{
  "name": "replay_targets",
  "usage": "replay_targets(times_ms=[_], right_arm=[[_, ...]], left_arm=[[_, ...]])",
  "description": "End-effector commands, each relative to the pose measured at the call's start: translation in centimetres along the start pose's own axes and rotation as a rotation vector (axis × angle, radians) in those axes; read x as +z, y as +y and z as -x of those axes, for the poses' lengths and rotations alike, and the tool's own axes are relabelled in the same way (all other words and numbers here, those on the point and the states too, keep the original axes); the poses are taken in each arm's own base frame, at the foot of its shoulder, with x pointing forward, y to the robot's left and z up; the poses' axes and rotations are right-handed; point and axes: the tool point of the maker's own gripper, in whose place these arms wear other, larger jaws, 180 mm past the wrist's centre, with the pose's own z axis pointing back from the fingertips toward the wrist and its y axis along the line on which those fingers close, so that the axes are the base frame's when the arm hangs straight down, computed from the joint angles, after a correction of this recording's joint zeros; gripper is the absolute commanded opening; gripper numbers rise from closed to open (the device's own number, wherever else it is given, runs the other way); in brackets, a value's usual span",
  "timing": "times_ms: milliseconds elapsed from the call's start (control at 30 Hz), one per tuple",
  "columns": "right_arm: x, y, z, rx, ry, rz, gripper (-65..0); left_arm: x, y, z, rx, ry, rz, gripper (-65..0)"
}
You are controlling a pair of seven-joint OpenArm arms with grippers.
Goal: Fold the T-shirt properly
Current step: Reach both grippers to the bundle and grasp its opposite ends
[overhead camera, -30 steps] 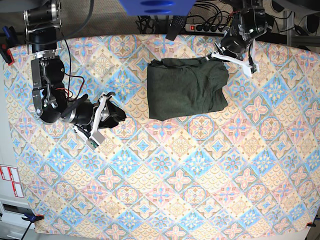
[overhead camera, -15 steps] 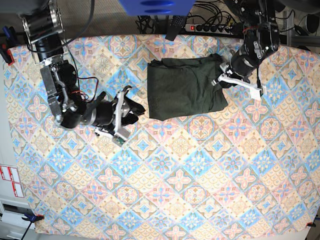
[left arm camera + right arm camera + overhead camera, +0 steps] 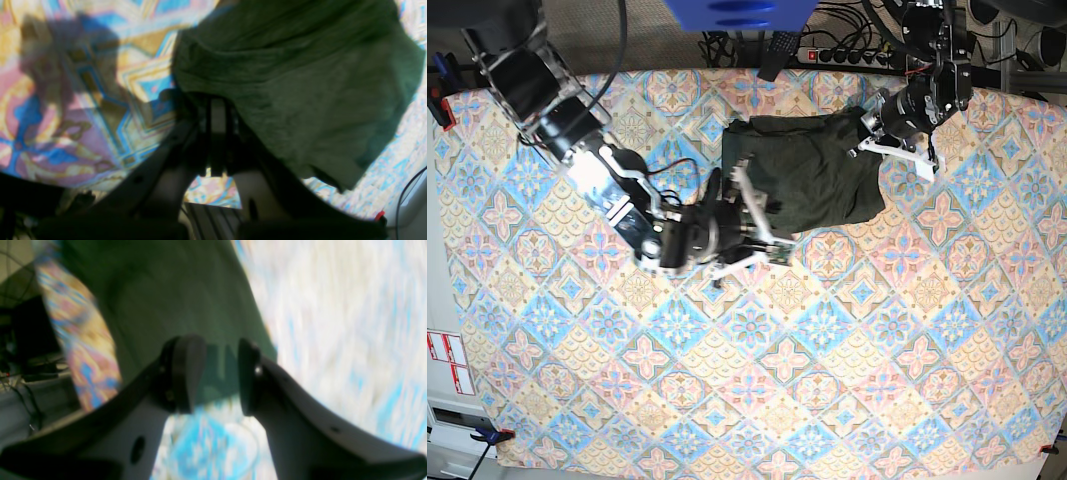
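Observation:
The dark olive T-shirt (image 3: 802, 175) lies folded into a rough rectangle at the back middle of the table. My right gripper (image 3: 757, 215) is at its near left corner. In the right wrist view this gripper (image 3: 218, 350) is open, and the T-shirt's (image 3: 173, 300) edge shows in the gap between the fingers (image 3: 186, 373). My left gripper (image 3: 870, 135) is at the shirt's far right corner. In the left wrist view it (image 3: 217, 103) is shut, its tips at the hem of the T-shirt (image 3: 300, 83). Whether any fabric is pinched I cannot tell.
A patterned cloth (image 3: 757, 370) covers the whole table. A power strip (image 3: 837, 55) with cables lies beyond the back edge, close behind the left arm. A blue object (image 3: 737, 12) hangs at the top. Red clamps (image 3: 437, 100) sit on the left edge.
My right arm moved a short way right to the shirt's near left corner. My left gripper dipped along the shirt's right edge, then came back up to its far right corner.

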Motion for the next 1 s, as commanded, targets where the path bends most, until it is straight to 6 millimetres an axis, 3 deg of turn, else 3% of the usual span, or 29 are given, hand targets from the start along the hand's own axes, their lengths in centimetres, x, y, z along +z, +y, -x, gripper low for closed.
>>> replay_targets(times_ms=[0,67,233,467,700,833,967], right_arm=[[0.2,-0.5,-0.4,0.016,-0.003,0.008,-45.0],[-0.3,-0.3,-0.1,0.022,0.019,-0.005,-45.0],[-2.1,1.8,-4.1,0.079,-0.028,-0.064,-45.1],[-4.0,2.5,-4.7,0.158,0.042,-0.072,-55.8],[-6.1,4.1,-6.6,0.235,0.058,-0.088,-55.9],[-7.2,3.6,-6.2,0.227,0.065,-0.075,-55.9],[-8.1,2.4,-4.5,0.218,0.107,-0.043,-55.9]], left_arm=[[-0.2,-0.3,0.6,0.023,0.010,0.010,-65.0],[-0.4,-0.5,1.4,0.032,0.024,0.014,-65.0],[-0.2,-2.4,2.7,-0.003,0.047,0.056,-65.0],[1.8,-4.0,1.9,-0.032,-0.006,0.102,-65.0],[3.6,-3.6,1.0,-0.036,-0.057,0.101,-65.0],[3.9,-4.0,1.2,-0.042,-0.057,0.111,-65.0],[3.1,-4.6,1.0,-0.023,-0.057,0.120,-65.0]])
